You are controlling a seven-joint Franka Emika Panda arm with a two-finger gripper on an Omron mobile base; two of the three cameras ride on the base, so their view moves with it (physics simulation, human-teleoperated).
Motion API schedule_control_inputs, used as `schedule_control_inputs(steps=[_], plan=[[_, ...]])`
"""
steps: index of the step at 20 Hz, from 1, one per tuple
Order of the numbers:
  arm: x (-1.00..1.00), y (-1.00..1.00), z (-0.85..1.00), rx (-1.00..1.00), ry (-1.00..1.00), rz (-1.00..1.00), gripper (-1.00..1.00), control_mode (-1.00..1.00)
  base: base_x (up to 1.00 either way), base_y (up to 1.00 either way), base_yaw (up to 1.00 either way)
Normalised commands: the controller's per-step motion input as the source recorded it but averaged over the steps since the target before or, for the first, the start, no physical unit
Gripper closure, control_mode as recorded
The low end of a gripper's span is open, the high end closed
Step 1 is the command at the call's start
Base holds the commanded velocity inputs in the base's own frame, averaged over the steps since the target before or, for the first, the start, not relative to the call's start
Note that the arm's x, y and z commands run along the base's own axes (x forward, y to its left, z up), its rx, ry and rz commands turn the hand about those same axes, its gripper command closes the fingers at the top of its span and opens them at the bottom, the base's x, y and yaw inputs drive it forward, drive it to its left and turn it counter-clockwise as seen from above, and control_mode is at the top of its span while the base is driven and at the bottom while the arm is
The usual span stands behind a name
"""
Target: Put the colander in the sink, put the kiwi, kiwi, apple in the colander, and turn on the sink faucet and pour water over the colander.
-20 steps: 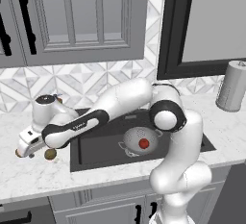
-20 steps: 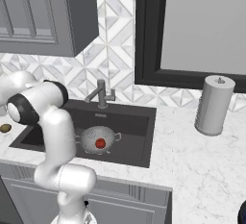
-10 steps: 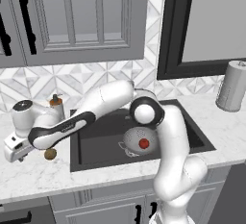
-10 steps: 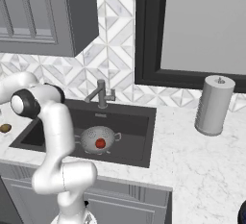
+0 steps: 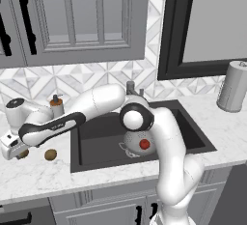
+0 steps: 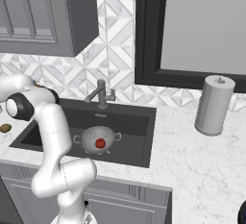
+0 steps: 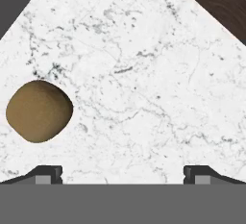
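Left base view: white hand (image 5: 10, 147) low at 9 o'clock over white marble table (image 5: 34, 180), touching one brownish oval kiwi (image 5: 22, 154); second kiwi (image 5: 50, 155) just beside.

Right base view: red round apple (image 6: 100, 143) inside silver perforated colander (image 6: 96, 138), in dark grey sink (image 6: 137, 136); grey faucet (image 6: 100, 93) behind.

Hand view: tips spread wide, gripping nothing; kiwi (image 7: 39, 111) at 9 o'clock.

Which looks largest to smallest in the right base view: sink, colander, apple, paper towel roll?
1. sink
2. paper towel roll
3. colander, clearly smaller than the roll in apparent size
4. apple
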Motion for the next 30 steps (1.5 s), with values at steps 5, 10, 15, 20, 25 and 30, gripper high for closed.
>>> schedule_control_inputs(steps=[5, 10, 15, 20, 25, 30], plan=[[0.3, 0.0, -0.31, 0.0, 0.04, 0.0, -1.0, -1.0, 0.0, 0.0, 0.0], [0.28, 0.17, -0.24, 0.0, 0.01, 0.0, -1.0, -1.0, 0.0, 0.0, 0.0], [0.18, 0.36, -0.19, 0.0, 0.0, 0.0, -1.0, -1.0, 0.0, 0.0, 0.0], [0.31, 0.16, -0.21, 0.0, 0.0, 0.0, -1.0, -1.0, 0.0, 0.0, 0.0], [0.3, 0.12, -0.25, -0.01, 0.0, 0.0, -1.0, -1.0, 0.0, 0.0, 0.0], [0.02, 0.16, -0.2, -0.01, 0.0, -0.02, 1.0, -1.0, 0.0, 0.0, 0.0]])
